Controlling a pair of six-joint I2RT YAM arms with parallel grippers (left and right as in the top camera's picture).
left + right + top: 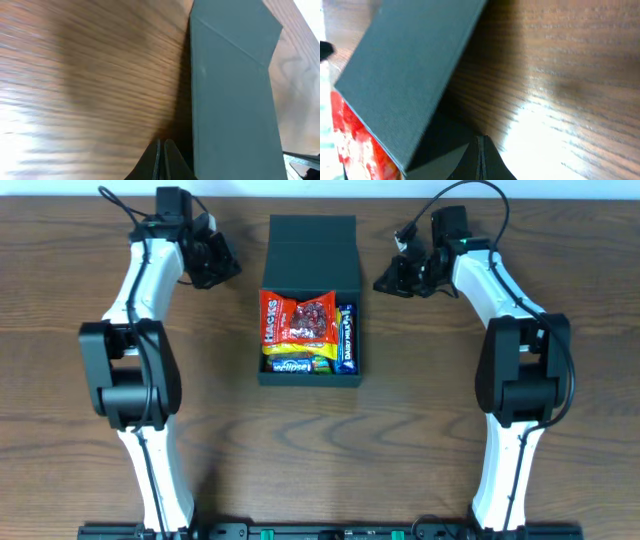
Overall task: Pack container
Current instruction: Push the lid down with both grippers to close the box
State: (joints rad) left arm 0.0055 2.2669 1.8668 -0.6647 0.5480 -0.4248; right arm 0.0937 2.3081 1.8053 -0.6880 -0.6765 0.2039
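We see the container at the middle of the desk, its lid open toward the far side. Inside lie a red packet, a blue bar along the right wall and a yellow-and-blue packet at the near wall. The left pincer hangs near the lid's left side and the right pincer near its right side, both apart from it. In each wrist view we find the fingers pressed together, holding nothing.
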